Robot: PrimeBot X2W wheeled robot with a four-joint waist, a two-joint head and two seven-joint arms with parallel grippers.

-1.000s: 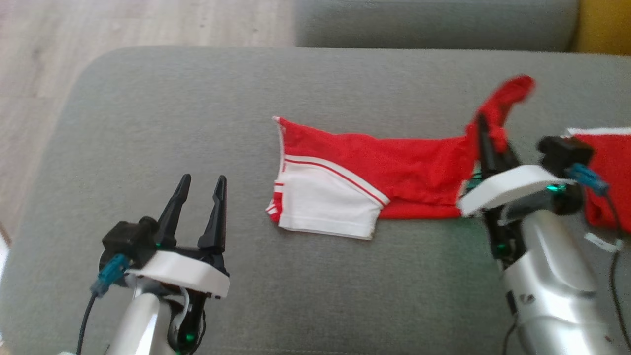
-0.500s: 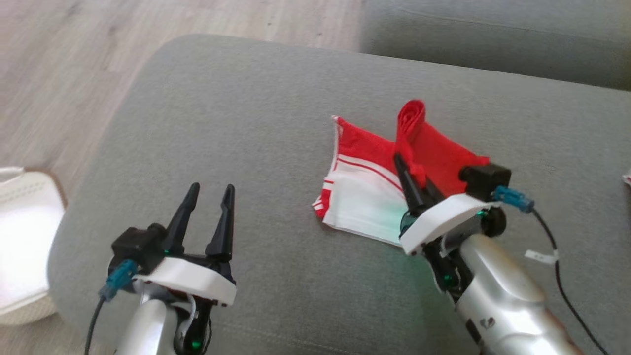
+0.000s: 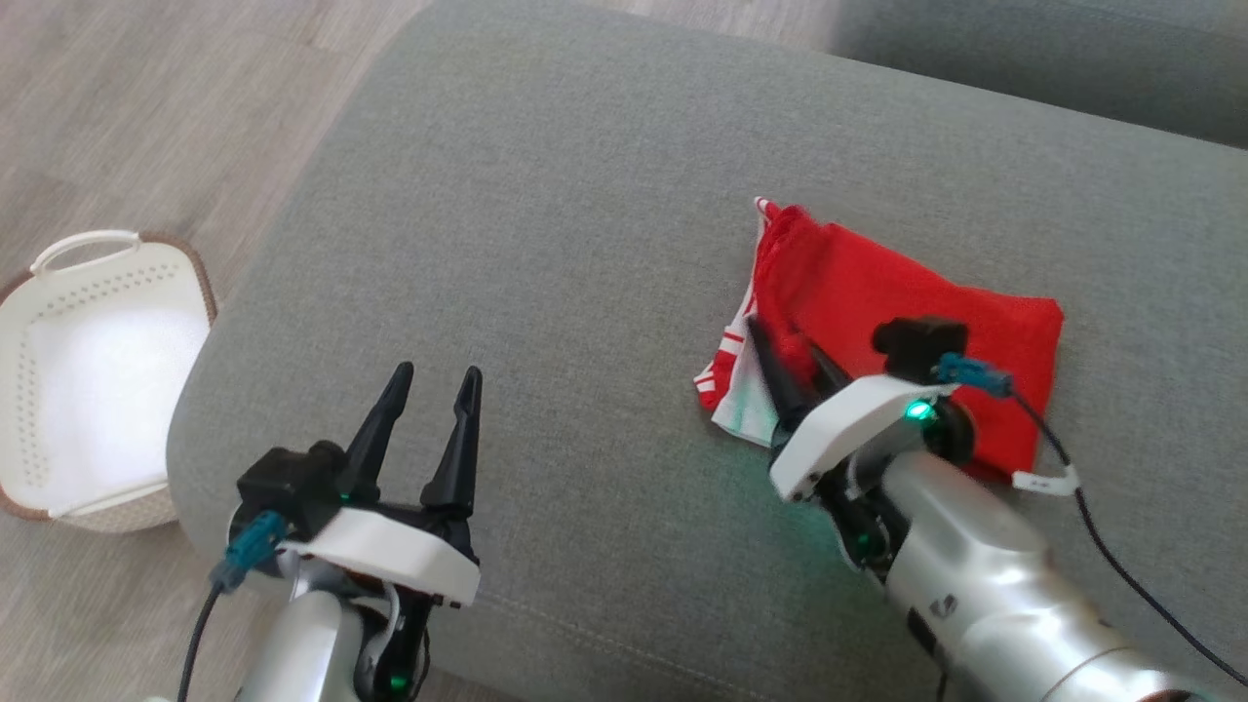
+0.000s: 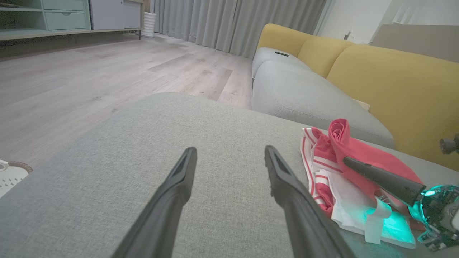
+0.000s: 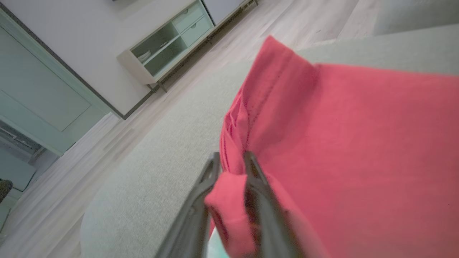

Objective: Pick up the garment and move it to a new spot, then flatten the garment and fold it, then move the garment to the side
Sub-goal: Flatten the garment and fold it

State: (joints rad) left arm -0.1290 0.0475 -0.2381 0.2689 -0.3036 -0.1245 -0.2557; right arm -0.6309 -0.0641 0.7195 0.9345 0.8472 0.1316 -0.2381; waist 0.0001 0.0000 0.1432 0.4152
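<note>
Sofa cushion [image 3: 546,195], frame centre, carries the garment [image 3: 877,283] at centre right, red half doubled over the white. I judge one fold laid; the move aside remains. Basket [image 3: 86,244] at left edge. My right tool [image 3: 783,341], nearly closed, pinches a red fold. My left tool [image 3: 437,375] gapes empty, lower left. Half a second earlier that flap stood raised.

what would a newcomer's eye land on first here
The red and white garment, folded over on the grey sofa cushion right of centre, stands out first. The right gripper sits at its near edge with a red fold between its fingers, while the left gripper hovers open over bare cushion. A white basket stands on the floor, far left.
</note>
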